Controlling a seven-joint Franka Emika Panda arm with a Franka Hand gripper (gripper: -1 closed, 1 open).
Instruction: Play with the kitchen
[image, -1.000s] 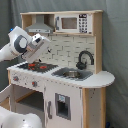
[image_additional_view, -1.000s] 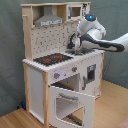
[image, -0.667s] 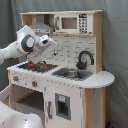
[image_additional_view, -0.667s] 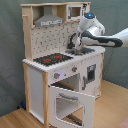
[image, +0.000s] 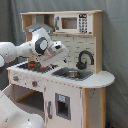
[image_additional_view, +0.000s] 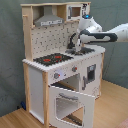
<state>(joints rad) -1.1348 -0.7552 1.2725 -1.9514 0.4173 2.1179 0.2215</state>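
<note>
We see a toy kitchen (image: 75, 75) (image_additional_view: 60, 65) of pale wood and white panels standing on a wooden floor (image_additional_view: 112, 107) before a grey curtain. In the second exterior view its windowed oven door (image_additional_view: 72, 104) hangs open. The white robot arm (image: 30, 47) (image_additional_view: 107, 35) reaches over the counter, above the red-ringed stovetop (image: 35, 66) (image_additional_view: 52, 59) and beside the black faucet (image: 85, 59) (image_additional_view: 75, 41). We cannot tell how its claw stands.

Tall toy kitchen of pale wood and white panels (image: 75, 95) (image_additional_view: 45, 80), upright. Tile-patterned back, grey hood and built-in microwave above; red-ringed stovetop and sink with black faucet on the counter. In the second exterior view the windowed oven door hangs open, swung out sideways.
</note>
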